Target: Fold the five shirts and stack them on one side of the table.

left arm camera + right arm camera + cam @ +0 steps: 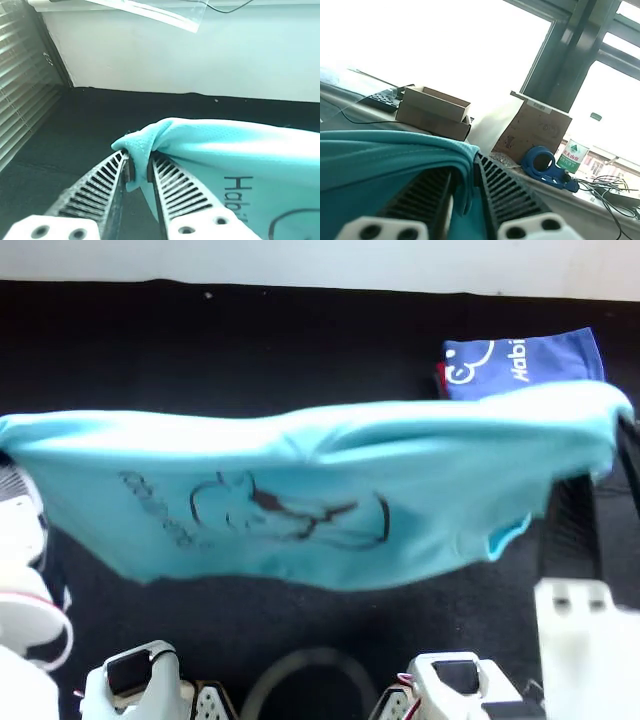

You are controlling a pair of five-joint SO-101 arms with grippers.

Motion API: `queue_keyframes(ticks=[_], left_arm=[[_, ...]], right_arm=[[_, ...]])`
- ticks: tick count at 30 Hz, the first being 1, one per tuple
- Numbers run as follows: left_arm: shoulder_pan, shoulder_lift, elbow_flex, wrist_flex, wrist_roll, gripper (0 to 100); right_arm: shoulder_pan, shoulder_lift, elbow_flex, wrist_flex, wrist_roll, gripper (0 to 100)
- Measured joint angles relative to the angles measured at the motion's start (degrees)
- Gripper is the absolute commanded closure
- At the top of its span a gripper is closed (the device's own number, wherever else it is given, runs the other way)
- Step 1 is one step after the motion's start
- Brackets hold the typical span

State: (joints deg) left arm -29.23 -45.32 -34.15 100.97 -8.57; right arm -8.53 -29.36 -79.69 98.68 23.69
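Currently held: a turquoise shirt (320, 490), stretched in the air between the two arms above the black table (250, 350), printed side toward the high camera, lower edge sagging in the middle.
Left gripper (139, 167): clamped on one bunched corner of the shirt, a fold of cloth pinched between its ribbed white fingers.
Right gripper (465, 180): closed on the opposite corner, the cloth's edge drawn down between its black fingers.
Blue shirt (525, 360): folded, lying at the far right of the table, its near edge hidden behind the raised cloth.
Handling: light, limp fabric by the look of it; it droops wherever it is unsupported and will probably not hold a crease unless laid flat and pressed.
Where to hold: corners and hem edges, as now, with both ends kept level so the span stays taut.
Risk: a thin pinch of soft cloth could slip out if the arms pull apart too hard.
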Motion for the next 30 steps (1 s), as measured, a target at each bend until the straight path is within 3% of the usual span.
queue_keyframes(ticks=[5,11,21,26,30], left_arm=[[0.00,-0.44,1.58,0.00,0.00,99],[0.00,-0.44,14.24,-0.88,-1.49,99],[0.18,2.46,42.73,-18.73,-6.42,99],[0.26,16.79,40.26,-26.29,-6.42,99],[1.32,33.76,27.87,-27.43,-6.42,99]], right_arm=[[0.09,0.79,0.09,0.00,0.00,99.2],[0.18,8.70,0.09,0.18,0.00,99.2],[0.09,37.63,0.35,0.53,-4.84,99.2],[-0.09,52.13,0.35,-6.15,-4.84,99.2],[-0.09,60.92,0.44,-12.75,-4.84,99.2]])
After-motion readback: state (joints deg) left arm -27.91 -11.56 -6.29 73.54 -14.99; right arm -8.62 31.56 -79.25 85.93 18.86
